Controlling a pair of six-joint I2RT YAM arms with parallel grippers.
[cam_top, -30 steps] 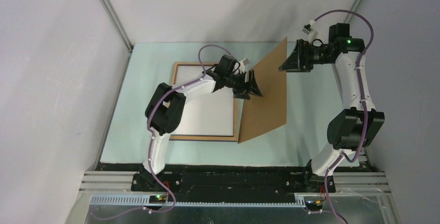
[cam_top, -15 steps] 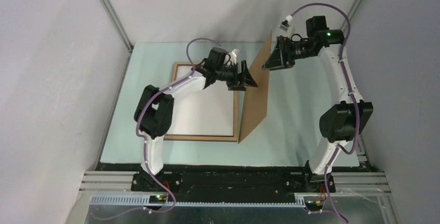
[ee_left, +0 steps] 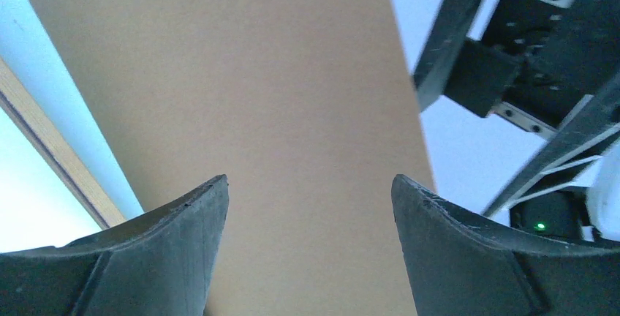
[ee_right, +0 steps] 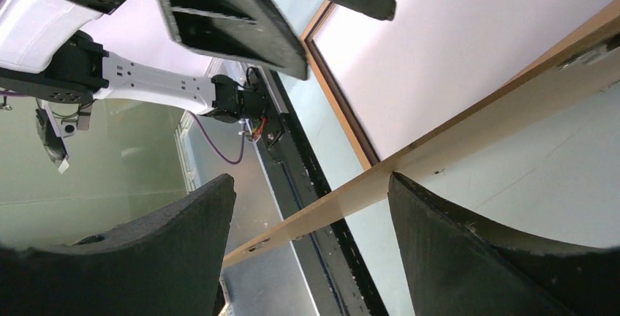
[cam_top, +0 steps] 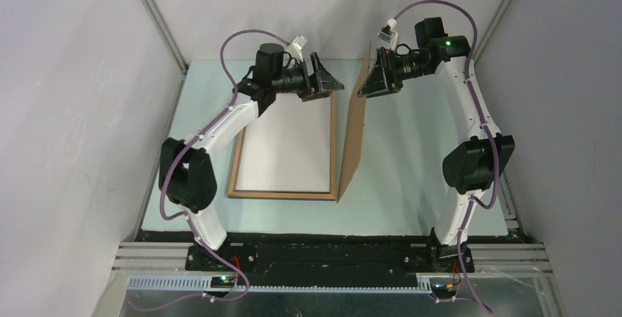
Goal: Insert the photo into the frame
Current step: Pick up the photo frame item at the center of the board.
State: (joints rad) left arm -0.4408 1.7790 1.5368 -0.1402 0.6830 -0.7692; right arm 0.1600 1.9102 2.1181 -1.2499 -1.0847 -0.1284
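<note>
Both pincers stand apart: the left gripper (ee_left: 310,184) faces the backing board (cam_top: 353,133); the right gripper (ee_right: 311,181) straddles the board's edge, unclamped. The photo (cam_top: 282,148) lies white back up inside the frame (cam_top: 282,195); we judge it light, floppy, best nudged by a corner.

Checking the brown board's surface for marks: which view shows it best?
Left wrist: the brown board faces the camera broadside. Top external sees it nearly edge-on; right wrist catches little more than its thin edge.
</note>
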